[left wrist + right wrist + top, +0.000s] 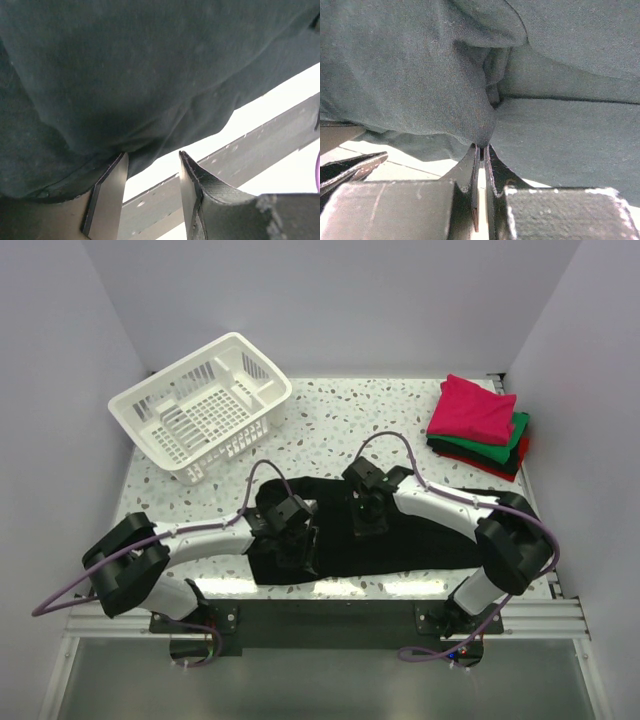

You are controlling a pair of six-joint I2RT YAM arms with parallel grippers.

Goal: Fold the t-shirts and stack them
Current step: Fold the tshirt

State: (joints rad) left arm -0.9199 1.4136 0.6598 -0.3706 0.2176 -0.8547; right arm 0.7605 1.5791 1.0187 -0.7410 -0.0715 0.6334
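Note:
A large black t-shirt (400,540) lies spread along the near edge of the speckled table (330,420). My left gripper (290,530) hovers over its left part. In the left wrist view the left gripper (152,154) is open, and the black t-shirt (150,65) hangs just past the fingertips (120,165). My right gripper (368,515) sits over the shirt's middle. In the right wrist view the right gripper (483,146) is shut on a pinched fold of the black t-shirt (410,65). Folded t-shirts are stacked at the back right, with magenta (472,408) on top and green (492,445), black and red below.
A white slatted basket (228,446) stands tilted at the back left. The metal rail (330,615) of the table's near edge runs just below the black shirt. Grey walls close in the table on three sides.

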